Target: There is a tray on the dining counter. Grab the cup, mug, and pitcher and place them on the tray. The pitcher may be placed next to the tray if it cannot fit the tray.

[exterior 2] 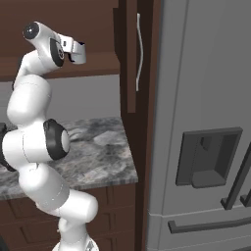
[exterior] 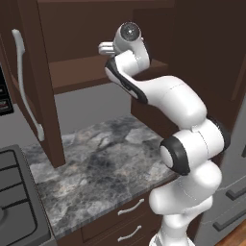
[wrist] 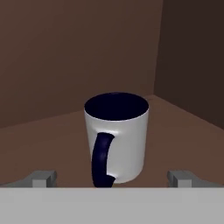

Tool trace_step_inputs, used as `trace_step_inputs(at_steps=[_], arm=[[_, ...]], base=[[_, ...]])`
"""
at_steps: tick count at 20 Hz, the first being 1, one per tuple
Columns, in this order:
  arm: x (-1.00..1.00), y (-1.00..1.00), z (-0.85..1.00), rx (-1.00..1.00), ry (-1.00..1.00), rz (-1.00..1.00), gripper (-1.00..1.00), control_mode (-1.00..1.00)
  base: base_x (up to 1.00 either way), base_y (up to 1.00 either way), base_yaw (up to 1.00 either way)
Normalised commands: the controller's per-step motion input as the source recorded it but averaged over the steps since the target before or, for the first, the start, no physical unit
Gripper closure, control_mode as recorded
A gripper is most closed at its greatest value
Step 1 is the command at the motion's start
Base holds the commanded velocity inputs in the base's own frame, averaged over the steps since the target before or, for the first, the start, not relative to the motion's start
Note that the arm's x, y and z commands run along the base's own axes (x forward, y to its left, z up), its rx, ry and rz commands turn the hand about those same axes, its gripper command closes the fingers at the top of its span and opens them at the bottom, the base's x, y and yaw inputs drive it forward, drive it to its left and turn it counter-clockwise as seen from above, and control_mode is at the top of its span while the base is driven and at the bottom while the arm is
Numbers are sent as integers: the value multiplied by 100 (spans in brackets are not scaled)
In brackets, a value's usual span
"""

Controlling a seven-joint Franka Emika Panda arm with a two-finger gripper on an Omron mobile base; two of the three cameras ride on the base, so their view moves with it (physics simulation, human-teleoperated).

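The fingers [wrist: 112, 178] stand spread wide apart, holding nothing, one tip at each side of the white mug [wrist: 117, 139]. The mug sits upright on a brown cabinet shelf [wrist: 48, 140], its dark handle at 6 o'clock. Below the cabinet lies a marbled tabletop [exterior: 103, 163].

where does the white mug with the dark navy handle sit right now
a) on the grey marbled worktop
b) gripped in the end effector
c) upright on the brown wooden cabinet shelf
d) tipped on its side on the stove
c: in the hand view the white cylindrical mug with the dark navy handle stands upright on the brown wooden cabinet shelf, handle toward the camera, between the open end effector fingertips with clear gaps on both sides.
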Motion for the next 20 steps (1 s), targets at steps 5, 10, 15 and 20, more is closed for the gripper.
trace_step_inputs(at_steps=[5, 10, 15, 20], arm=[[24, 14, -12, 0, 2, -7, -100, -100], [22, 9, -9, 0, 1, -7, -100, -100], [26, 1, -5, 0, 1, -5, -100, -100], [25, 0, -8, 0, 0, -4, -100, -100]], base=[[0, 0, 0], [0, 0, 0], [0, 0, 0], [0, 0, 0]])
